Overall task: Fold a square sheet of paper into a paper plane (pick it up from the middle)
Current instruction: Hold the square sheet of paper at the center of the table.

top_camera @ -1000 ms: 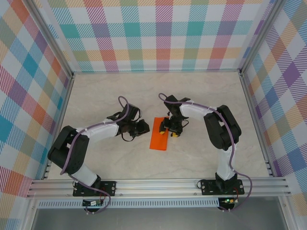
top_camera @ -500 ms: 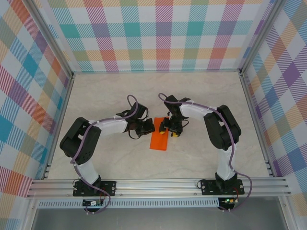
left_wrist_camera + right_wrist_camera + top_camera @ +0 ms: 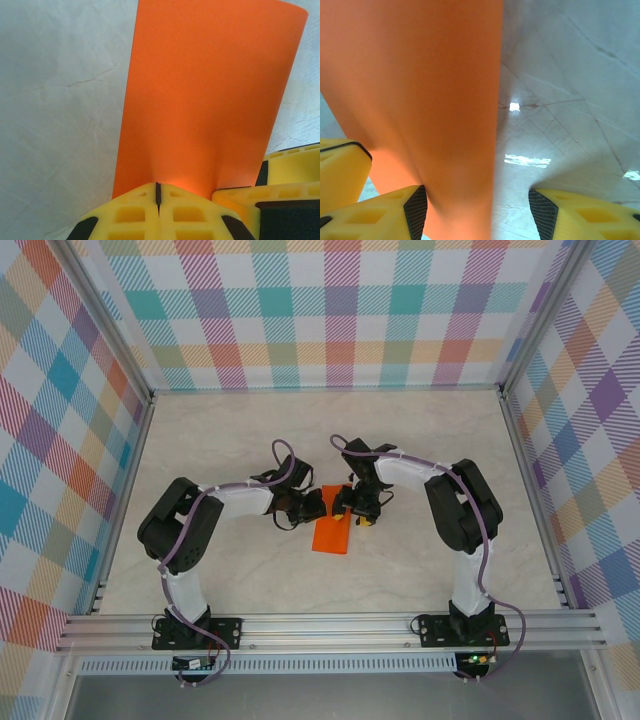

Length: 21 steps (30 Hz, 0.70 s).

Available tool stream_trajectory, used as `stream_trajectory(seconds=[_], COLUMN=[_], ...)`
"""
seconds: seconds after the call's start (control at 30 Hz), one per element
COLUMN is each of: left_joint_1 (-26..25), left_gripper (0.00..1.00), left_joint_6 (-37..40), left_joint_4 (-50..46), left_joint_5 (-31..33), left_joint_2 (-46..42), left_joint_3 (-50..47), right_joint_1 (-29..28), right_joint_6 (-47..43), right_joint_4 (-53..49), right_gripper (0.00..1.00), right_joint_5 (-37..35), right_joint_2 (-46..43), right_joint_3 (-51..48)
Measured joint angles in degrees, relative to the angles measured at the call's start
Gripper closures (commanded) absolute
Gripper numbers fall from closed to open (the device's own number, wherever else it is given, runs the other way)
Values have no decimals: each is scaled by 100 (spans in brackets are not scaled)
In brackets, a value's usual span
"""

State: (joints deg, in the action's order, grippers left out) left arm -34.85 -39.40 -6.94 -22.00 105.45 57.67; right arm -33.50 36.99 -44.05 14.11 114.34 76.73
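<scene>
One paper sheet [image 3: 210, 90] edge sits pinched in the left gripper [image 3: 157, 192], right gripper [image 3: 477, 202] spread astride it.

The paper sheet [image 3: 420, 90] cropped (top, bottom).

Surface [image 3: 420, 440]: pale, marble-veined, glossy, with fine dark cracks in the pattern. Plaid panels in pastel teal, orange, purple and yellow stand along its far side [image 3: 340, 310], left side [image 3: 50, 440] and right side [image 3: 600, 460]. Aluminium rail [image 3: 330, 630] runs along its near edge. Small bright light glints [image 3: 527, 160] on the surface.
</scene>
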Motion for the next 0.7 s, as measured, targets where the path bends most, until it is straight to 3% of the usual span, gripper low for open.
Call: stream_trajectory(seconds=[0.53, 0.7], left_joint_1=[-2, -2], left_gripper=[100, 100], left_joint_6=[0, 2], left_joint_4=[160, 240], left_joint_5=[2, 2], left_joint_2=[68, 68], left_joint_3=[-52, -87], right_joint_1=[-37, 57], right_joint_6=[-63, -42], right_joint_4=[-109, -2], right_gripper=[35, 34], right_joint_5=[-39, -343], right_joint_2=[-17, -623], right_joint_3=[138, -179])
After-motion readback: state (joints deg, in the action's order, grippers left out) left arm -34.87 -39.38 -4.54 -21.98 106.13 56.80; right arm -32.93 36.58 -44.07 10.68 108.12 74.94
